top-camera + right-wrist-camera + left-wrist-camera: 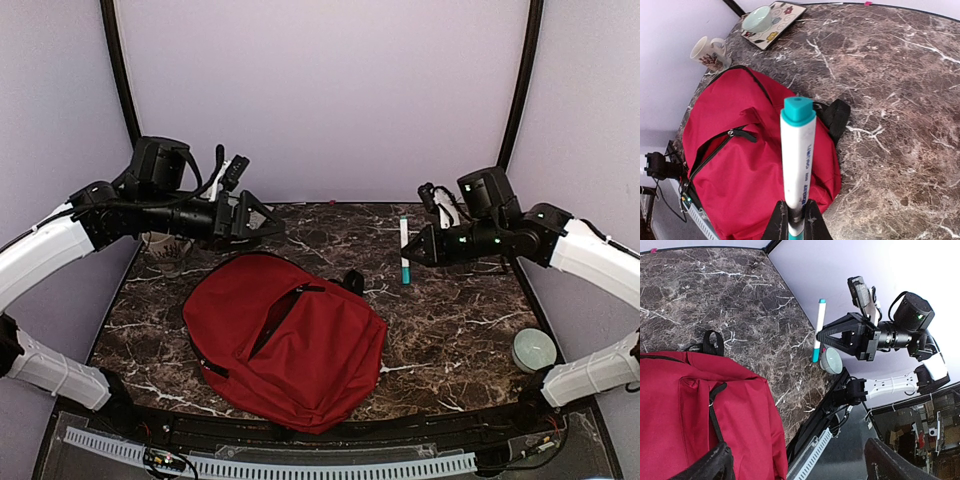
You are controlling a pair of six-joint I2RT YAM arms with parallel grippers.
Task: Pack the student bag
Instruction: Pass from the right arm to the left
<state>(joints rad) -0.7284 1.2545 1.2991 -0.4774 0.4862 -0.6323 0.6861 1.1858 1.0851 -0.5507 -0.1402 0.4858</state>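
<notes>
The student bag (300, 345) lies flat in the middle of the marble table, dark red, its front zipper (272, 322) partly undone. It also fills the lower left of the left wrist view (685, 410) and the left of the right wrist view (735, 165). My right gripper (414, 252) hovers beyond the bag's far right corner, shut on a white marker with a teal cap (404, 250); the marker (798, 150) sits crosswise in the gripper (794, 220). My left gripper (272, 225) hangs above the bag's far left edge, open with nothing between its fingers (710, 467).
A flowered mug (168, 248) stands at the far left, beside the bag (707, 51). A patterned tile with a pale teal cup (767, 17) lies behind the mug. A pale green round candle (533, 350) sits near the right front edge of the table (450, 320).
</notes>
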